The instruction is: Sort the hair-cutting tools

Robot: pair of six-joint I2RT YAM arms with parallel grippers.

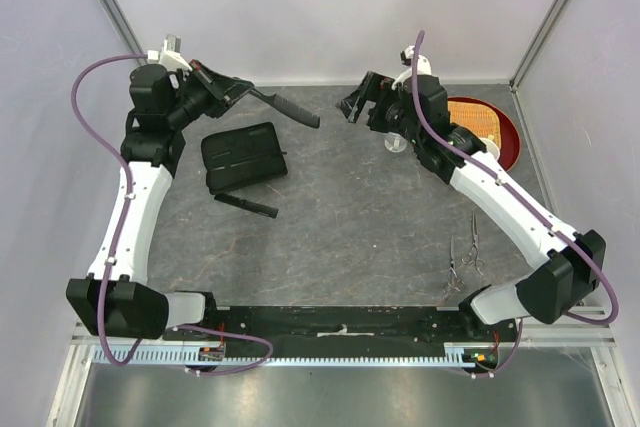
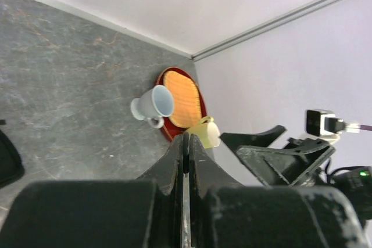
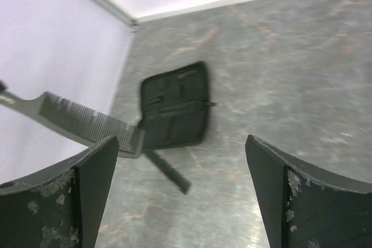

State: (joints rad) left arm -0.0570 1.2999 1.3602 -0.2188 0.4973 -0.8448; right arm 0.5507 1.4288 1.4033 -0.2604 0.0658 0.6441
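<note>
Left gripper clenched on the handled comb; right gripper spread wide, holding nothing.

Nearest you, two scissors lie side by side on the table by its near right corner, next to the right arm. Farther in on the left, the plain comb lies just beside the near edge of the one black case. That makes two combs; the handled one is in the air over the far half, teeth end toward the open right jaws. One red tray sits at the far right corner. Your left wrist view shows two cups at its rim, white and yellow; overhead, the yellow one shows beside the right arm.
</note>
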